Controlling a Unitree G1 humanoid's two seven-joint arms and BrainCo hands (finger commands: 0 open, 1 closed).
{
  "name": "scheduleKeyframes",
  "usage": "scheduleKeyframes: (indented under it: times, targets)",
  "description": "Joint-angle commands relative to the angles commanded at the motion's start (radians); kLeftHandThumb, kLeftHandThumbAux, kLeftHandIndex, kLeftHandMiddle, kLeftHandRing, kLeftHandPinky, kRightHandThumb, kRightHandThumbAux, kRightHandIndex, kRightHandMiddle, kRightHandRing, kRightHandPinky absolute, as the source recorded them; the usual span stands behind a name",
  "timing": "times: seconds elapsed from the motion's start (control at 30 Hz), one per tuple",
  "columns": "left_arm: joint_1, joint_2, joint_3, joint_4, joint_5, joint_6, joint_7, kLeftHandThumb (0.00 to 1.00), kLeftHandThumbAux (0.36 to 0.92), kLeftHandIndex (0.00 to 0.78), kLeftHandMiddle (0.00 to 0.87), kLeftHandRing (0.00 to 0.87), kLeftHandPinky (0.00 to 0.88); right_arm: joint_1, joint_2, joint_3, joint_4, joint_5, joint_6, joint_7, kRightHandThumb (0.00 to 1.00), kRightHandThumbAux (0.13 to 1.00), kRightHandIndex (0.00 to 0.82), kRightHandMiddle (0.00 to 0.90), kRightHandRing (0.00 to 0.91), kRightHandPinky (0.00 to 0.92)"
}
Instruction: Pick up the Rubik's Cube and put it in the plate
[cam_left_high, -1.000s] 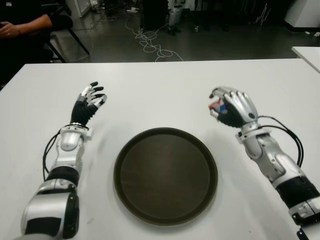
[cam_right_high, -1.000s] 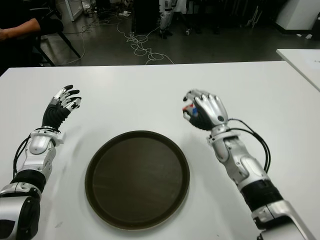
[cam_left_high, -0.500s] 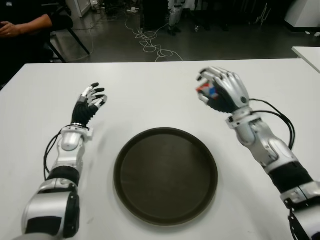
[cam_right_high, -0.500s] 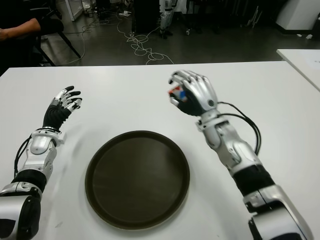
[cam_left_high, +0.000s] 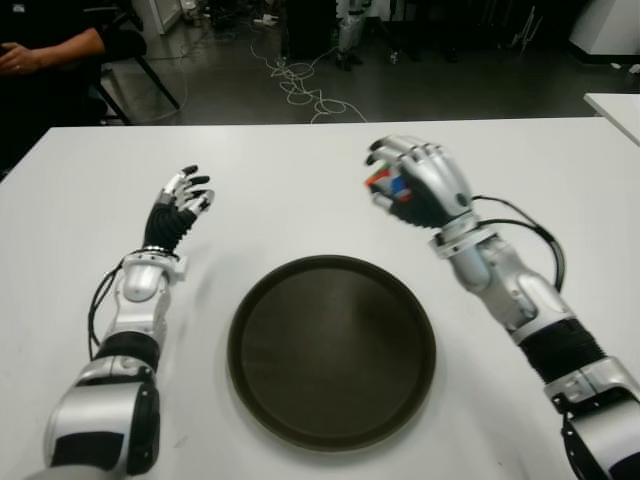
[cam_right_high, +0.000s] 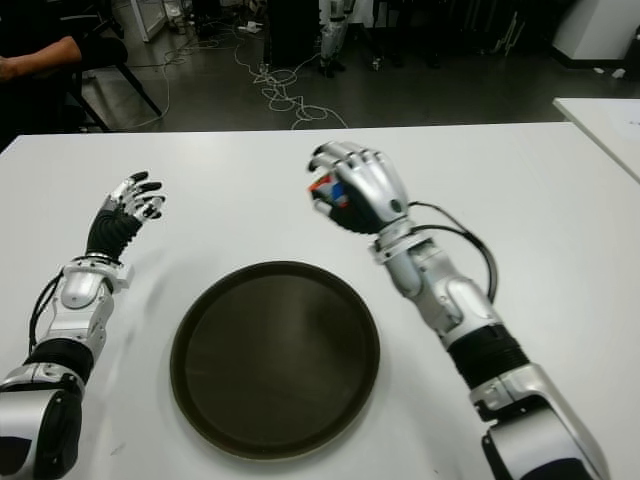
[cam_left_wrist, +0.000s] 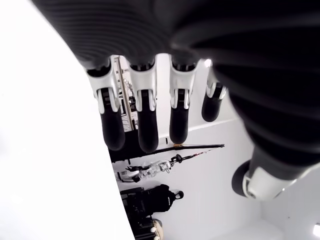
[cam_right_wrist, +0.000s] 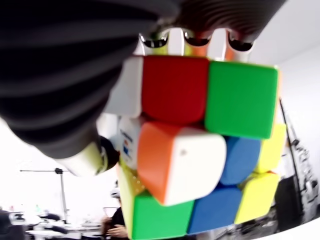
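Plate: a round dark plate (cam_left_high: 331, 349) sits on the white table (cam_left_high: 300, 160), nearest the robot and between its two forearms; nothing lies in it.

Left hand: the left hand (cam_left_high: 177, 205) shows to the left of the plate and a little beyond its far rim; the fingers (cam_left_wrist: 144, 120) are extended and relaxed, side by side, gripping nothing; the hand is raised clear of the tabletop.

Right hand: the right hand (cam_right_high: 352, 190) is raised beyond the plate's far rim, toward the plate's right side; its fingers are wrapped around the Rubik's Cube (cam_right_wrist: 200, 145), thumb on one side, the other fingers curled over the opposite side.

Rubik's Cube: held in the right hand, clear of the table and outside the plate; in the eye views only a red, blue and white patch peeks out between the fingers; the right wrist view shows red, green, orange, white, blue and yellow tiles, with one layer twisted slightly out of line.

Beyond the table: past the plate and the table's far edge, loose cables (cam_left_high: 300, 85) trail over a dark floor; a person's arm (cam_left_high: 45, 50) in a dark sleeve shows far off to the plate's left.
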Motion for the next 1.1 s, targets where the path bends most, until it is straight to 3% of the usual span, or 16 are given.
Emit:
scheduleKeyframes:
  times: [0.5, 0.93, 1.1]
  targets:
    - [-0.008, -0.001, -0.007, 0.014, 0.011, 0.003, 0.016, 0.035, 0.554, 0.125, 0.216, 0.235, 0.265, 0.001, 0.073, 0.065, -0.022, -0.018, -0.025, 0.050, 0.833, 0.693, 0.370, 0.561, 0.691, 0.746]
    - [-0.006, -0.007, -0.006, 0.008, 0.009, 0.001, 0.018, 0.032, 0.592, 0.136, 0.227, 0.232, 0.259, 0.041, 0.095, 0.086, -0.046, 0.003, -0.050, 0.134, 0.835, 0.691, 0.373, 0.566, 0.703, 0.759]
    - [-0.008, -0.010, -0.007, 0.006, 0.011, 0.001, 0.024, 0.025, 0.583, 0.134, 0.225, 0.234, 0.269, 0.056, 0.098, 0.093, -0.060, 0.010, -0.054, 0.176, 0.836, 0.691, 0.375, 0.571, 0.708, 0.759]
